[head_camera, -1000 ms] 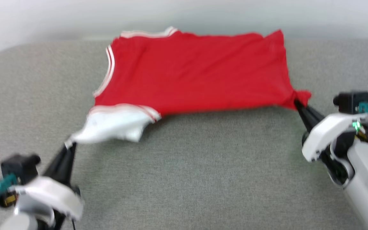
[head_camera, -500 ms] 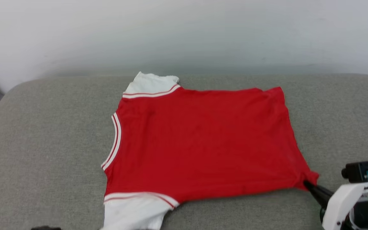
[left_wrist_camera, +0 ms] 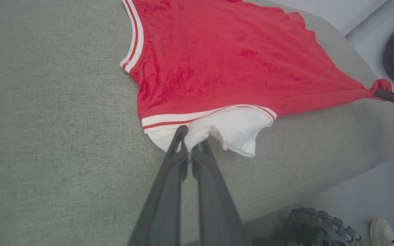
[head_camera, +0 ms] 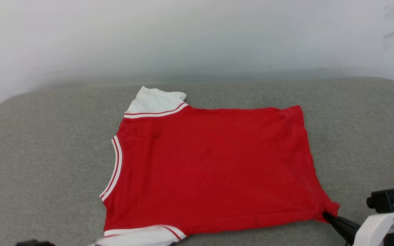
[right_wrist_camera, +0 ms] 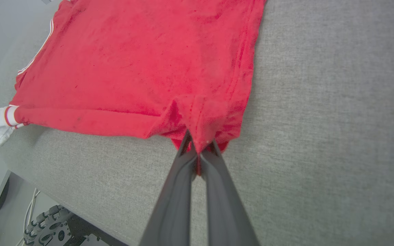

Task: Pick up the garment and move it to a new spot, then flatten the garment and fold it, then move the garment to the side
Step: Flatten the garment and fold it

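We find the left gripper [left_wrist_camera: 193,136] closed, its two dark fingers pinched together on a fold of the near white sleeve [left_wrist_camera: 229,128]. The right gripper [right_wrist_camera: 198,138] is likewise closed, its fingers nipping the hem corner [right_wrist_camera: 202,118], where the red cloth is bunched to a small point.

Both grips are on the garment [head_camera: 210,164], which lies spread out with a plain red face up on the grey cushion [head_camera: 46,153]. In the head view the striped neckline [head_camera: 113,171] faces the robot's left and the hem faces its right. The held sleeve is at the near left of the shirt and the held corner at the near right. The near edge runs fairly straight between the two grips. The far sleeve [head_camera: 154,102] lies flat on the cushion toward the pale wall [head_camera: 197,41].

The shirt sits roughly mid-cushion, with bare grey fabric on either side. A ribbed wheel [left_wrist_camera: 320,227] shows below the cushion's near edge in the left wrist view.
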